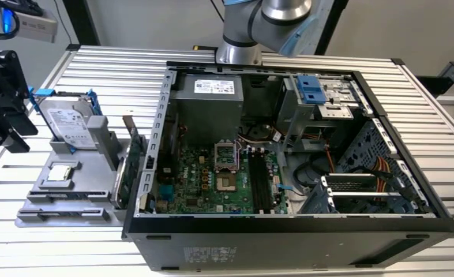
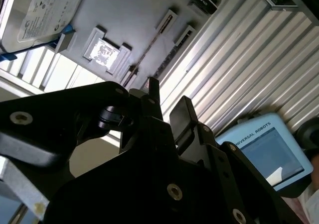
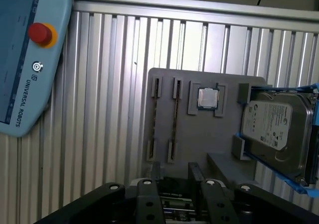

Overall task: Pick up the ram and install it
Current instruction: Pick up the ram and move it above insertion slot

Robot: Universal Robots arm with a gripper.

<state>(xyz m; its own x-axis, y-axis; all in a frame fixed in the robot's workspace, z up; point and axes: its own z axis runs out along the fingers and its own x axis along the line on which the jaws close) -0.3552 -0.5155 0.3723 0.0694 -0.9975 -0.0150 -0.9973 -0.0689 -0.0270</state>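
Observation:
The ram (image 3: 174, 119) is a long thin stick standing on edge in one slot of the grey fixture tray (image 3: 199, 139), next to the square processor chip (image 3: 208, 98). In the exterior view the ram (image 1: 65, 195) stands near the tray's front, and in the second wrist view the ram (image 2: 149, 50) appears as a thin line. My gripper (image 3: 175, 174) hovers above the tray's edge with its black fingers (image 3: 195, 171) apart and nothing between them. In the exterior view the gripper (image 1: 11, 130) hangs at the exterior view's left, above and beside the tray. The gripper (image 2: 167, 102) is also seen in the second wrist view.
An open computer case (image 1: 288, 228) fills the middle, its motherboard memory slots (image 1: 261, 184) exposed. A hard drive (image 1: 69, 124) with blue rails rests at the tray's back. A green expansion card (image 1: 130, 161) stands upright between tray and case. A blue teach pendant (image 3: 25, 59) lies on the ribbed table.

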